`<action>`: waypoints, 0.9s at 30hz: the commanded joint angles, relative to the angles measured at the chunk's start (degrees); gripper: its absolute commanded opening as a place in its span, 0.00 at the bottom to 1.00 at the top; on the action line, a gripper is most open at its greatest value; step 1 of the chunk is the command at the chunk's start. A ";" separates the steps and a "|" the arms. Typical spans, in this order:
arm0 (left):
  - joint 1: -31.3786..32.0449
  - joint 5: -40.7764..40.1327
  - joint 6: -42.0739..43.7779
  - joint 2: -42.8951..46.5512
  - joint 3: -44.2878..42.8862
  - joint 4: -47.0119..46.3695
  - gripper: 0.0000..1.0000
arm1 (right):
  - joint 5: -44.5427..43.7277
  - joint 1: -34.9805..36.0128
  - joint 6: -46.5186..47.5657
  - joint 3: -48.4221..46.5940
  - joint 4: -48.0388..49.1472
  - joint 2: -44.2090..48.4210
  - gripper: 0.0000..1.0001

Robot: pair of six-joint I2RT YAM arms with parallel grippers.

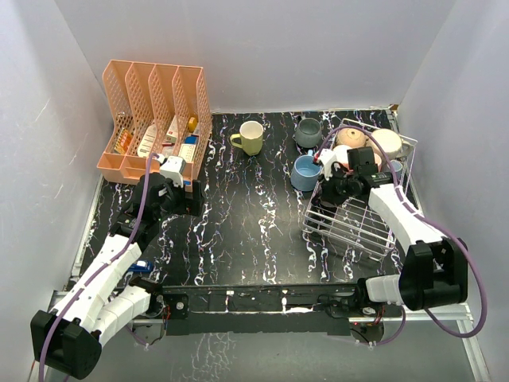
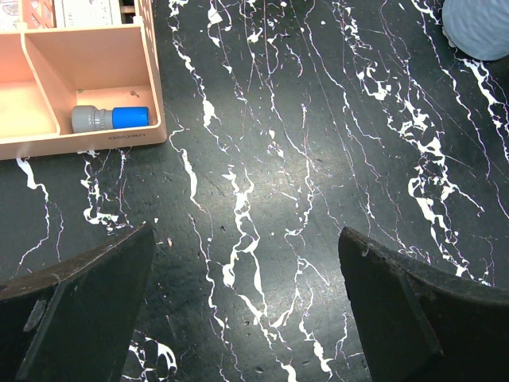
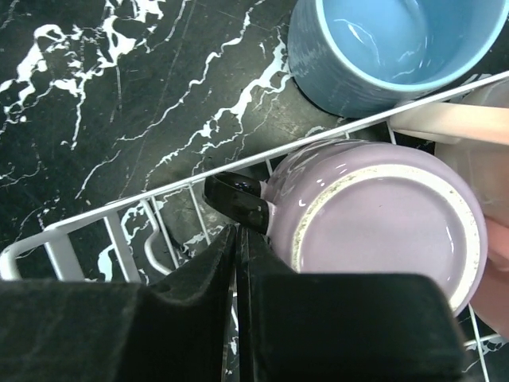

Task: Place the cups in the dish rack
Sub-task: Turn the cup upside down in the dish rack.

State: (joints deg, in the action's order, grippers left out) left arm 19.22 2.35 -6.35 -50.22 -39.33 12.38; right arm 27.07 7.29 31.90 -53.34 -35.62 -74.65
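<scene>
Rack (image 1: 350, 227) of silver-white wire, low-sided and far larger than any cup, sits askew at the right edge of the counter (image 1: 254, 239), reaching toward the far-right corner. Three cups stand upright outside it on the black, white-veined surface. The yellow-green cup (image 1: 250, 137) is near the middle of the far edge, with its handle turned left. The grey cup (image 1: 308, 131) is near the far edge, just beside the rack's far-left corner. The blue cup (image 1: 305, 172) is just beside the rack's left side, glossy pale blue inside with a darker blue wall.

Inside the rack, against that left side, the mauve cup (image 3: 374, 231) rests with its base toward the wrist camera. The base shows an unglazed pale ring around a lilac middle. Its handle (image 3: 238, 203), dark and glossy in that view, points at the rim wire. Farther back in the rack are a tan cup (image 1: 351, 137) and a cream cup (image 1: 387, 143).

The right gripper (image 3: 237, 239) is inside the rack with its jaws pressed together, and nothing shows between them. Its tips are just beside the mauve cup's handle, but I cannot tell whether they touch it.

The left gripper (image 2: 245, 239) hangs over bare counter toward the left edge, jaws spread wide and holding nothing. It is near the peach organizer (image 1: 155, 119) in the far-left corner, where a grey-and-blue bottle (image 2: 111, 118) lies on its side in one compartment.
</scene>
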 commanded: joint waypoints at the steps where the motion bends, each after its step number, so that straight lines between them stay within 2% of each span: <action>1: -0.32 -0.05 0.81 0.59 0.34 -0.60 0.97 | -4.44 0.41 -3.44 -1.49 5.42 -1.06 0.08; 8: -0.30 0.12 0.81 0.56 0.40 -0.69 0.97 | -9.34 0.39 -4.53 -3.77 6.84 -2.77 0.08; 15: -0.32 0.11 0.81 0.68 0.45 -0.69 0.97 | -10.45 0.44 -4.49 -5.65 7.53 -4.54 0.09; 25: -0.33 0.02 0.81 0.79 0.44 -0.75 0.97 | -4.14 0.43 -1.17 -6.12 3.42 -1.48 0.13; 27: -0.33 0.08 0.81 0.77 0.44 -0.69 0.97 | -3.35 0.43 -0.99 -6.16 2.69 -0.28 0.17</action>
State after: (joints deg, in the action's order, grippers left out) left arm 19.22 2.35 -6.13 -50.22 -39.33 12.38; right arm 21.17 7.84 29.32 -56.64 -33.45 -79.05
